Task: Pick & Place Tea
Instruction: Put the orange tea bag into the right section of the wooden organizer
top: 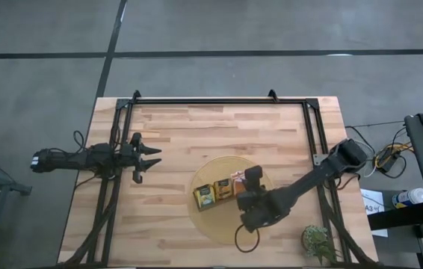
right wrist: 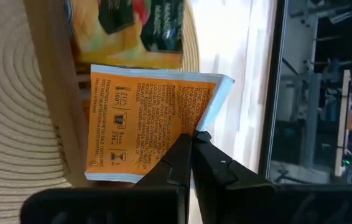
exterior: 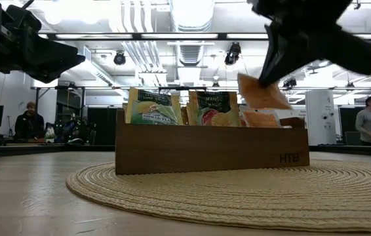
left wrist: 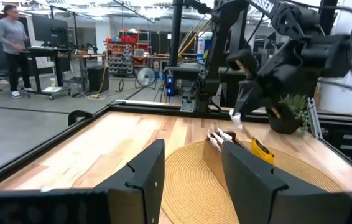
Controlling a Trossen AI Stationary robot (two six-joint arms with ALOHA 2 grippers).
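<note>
Orange sachet (right wrist: pixel 145 127) in right end effector (right wrist: pixel 191 144)

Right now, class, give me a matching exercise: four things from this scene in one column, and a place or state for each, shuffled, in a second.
1. right gripper
2. left gripper
3. wooden tray
4. plant

A. on the round woven mat
B. open, holding nothing, left of the mat
C. on the table's right front corner
D. shut on an orange sachet above the tray

Pairs: 1-D, 2-B, 3-A, 4-C
</note>
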